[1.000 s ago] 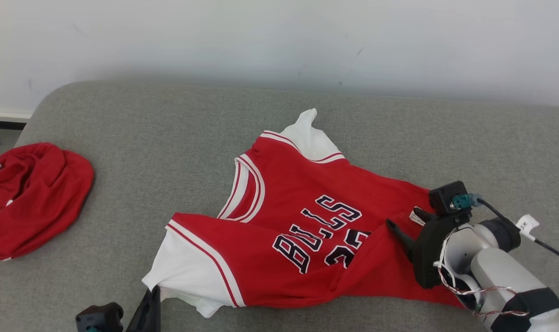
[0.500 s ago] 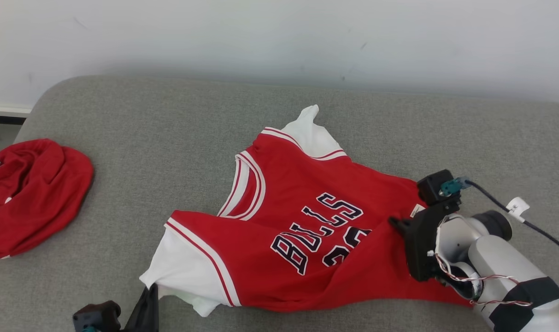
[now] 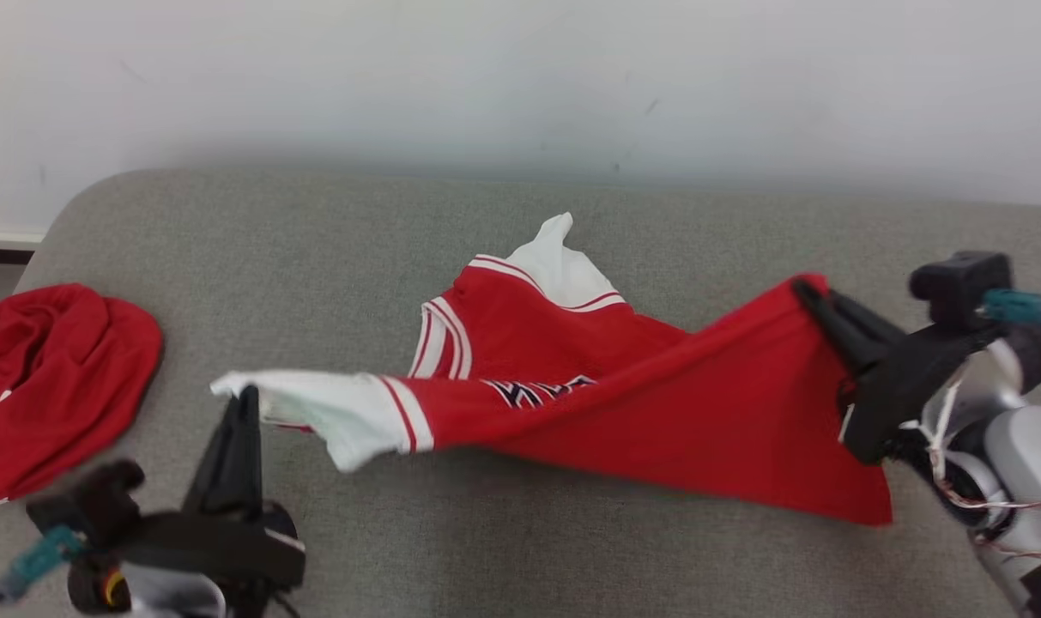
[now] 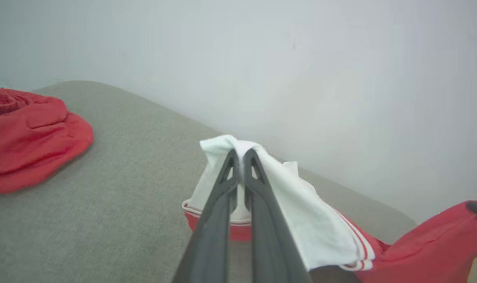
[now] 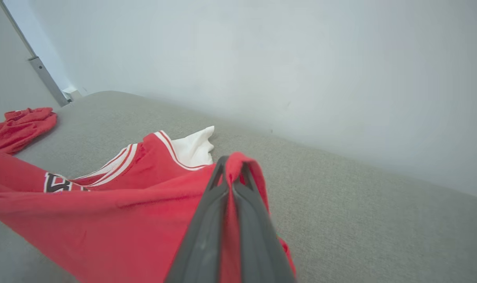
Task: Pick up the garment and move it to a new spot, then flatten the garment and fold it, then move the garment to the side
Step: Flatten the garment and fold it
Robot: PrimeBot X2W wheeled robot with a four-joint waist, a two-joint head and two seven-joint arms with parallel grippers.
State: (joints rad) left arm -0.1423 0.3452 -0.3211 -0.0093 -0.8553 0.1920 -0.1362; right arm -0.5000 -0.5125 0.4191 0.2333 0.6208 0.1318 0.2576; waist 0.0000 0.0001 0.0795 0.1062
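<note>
The red-and-white knit basketball jersey (image 3: 657, 403) stretches taut, its far edge resting on the grey woven cushion (image 3: 314, 257). Its dark lettering is folded and unreadable. The left end effector (image 3: 247, 399) pinches the white sleeve; the right end effector (image 3: 807, 290) clamps the red hem.

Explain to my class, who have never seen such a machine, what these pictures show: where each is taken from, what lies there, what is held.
This is a wheeled robot with two arms, each ending in a two-fingered gripper. One picture looks down from its head; the others look along each gripper's fingers. On a grey cushion lie a red-and-white jersey and, far left, a crumpled red garment. The left gripper is shut on the jersey's white sleeve, the right gripper on a red corner, holding that edge up.
</note>
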